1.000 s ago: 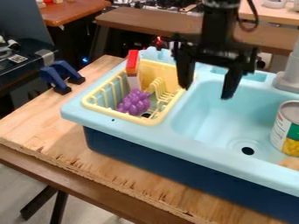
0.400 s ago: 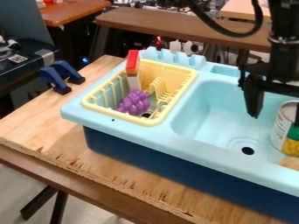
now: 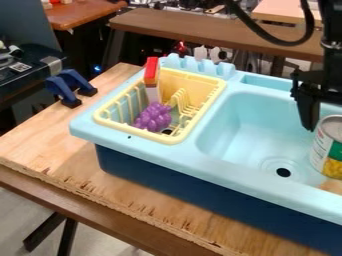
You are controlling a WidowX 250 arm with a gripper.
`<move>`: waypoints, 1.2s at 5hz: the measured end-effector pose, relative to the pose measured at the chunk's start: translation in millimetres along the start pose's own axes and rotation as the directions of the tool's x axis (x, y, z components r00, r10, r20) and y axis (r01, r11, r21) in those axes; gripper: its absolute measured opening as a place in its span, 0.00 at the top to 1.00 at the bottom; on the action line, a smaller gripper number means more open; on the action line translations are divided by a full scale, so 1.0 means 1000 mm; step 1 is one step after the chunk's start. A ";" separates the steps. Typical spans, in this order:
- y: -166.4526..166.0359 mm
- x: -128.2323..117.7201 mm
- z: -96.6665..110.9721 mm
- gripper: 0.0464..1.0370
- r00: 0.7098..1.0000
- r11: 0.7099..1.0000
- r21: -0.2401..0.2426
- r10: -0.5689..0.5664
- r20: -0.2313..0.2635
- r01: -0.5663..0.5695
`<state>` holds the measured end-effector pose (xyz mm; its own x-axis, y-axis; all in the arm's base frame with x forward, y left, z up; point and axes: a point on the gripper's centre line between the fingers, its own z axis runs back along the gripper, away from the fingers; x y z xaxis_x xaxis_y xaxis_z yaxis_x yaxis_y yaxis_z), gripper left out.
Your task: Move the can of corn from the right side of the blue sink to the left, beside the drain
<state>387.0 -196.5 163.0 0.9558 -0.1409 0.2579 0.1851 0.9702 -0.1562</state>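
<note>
- Can [image 3: 328,146]: inside the sink [image 3: 240,135], at its right side.
- Gripper [image 3: 312,102]: over the sink, near the can; its fingers are spread.
- Yellow rack [image 3: 192,124]: on the sink's left side, with purple grapes [image 3: 154,117] inside.

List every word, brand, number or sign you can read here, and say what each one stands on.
No text can be read for certain.
Can in the sink: label print too small to read.
White sticker at the left: small dark marks, not legible.
Red-topped item in the yellow rack: no word can be made out.
</note>
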 end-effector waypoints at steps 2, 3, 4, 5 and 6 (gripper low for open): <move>-0.005 0.024 -0.003 0.04 0.999 0.999 -0.031 -0.013 0.042 0.014; -0.011 0.028 -0.017 0.04 1.000 0.997 -0.069 -0.018 0.022 0.020; -0.012 0.030 -0.019 0.04 1.000 0.998 -0.065 -0.025 -0.004 0.025; -0.014 0.032 -0.023 0.04 0.999 0.998 -0.062 -0.032 -0.018 0.031; -0.016 0.032 -0.030 0.04 0.997 0.999 -0.038 -0.040 -0.063 0.038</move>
<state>421.9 -222.8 145.1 0.9601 -0.1915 0.2037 0.2294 0.9560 -0.1826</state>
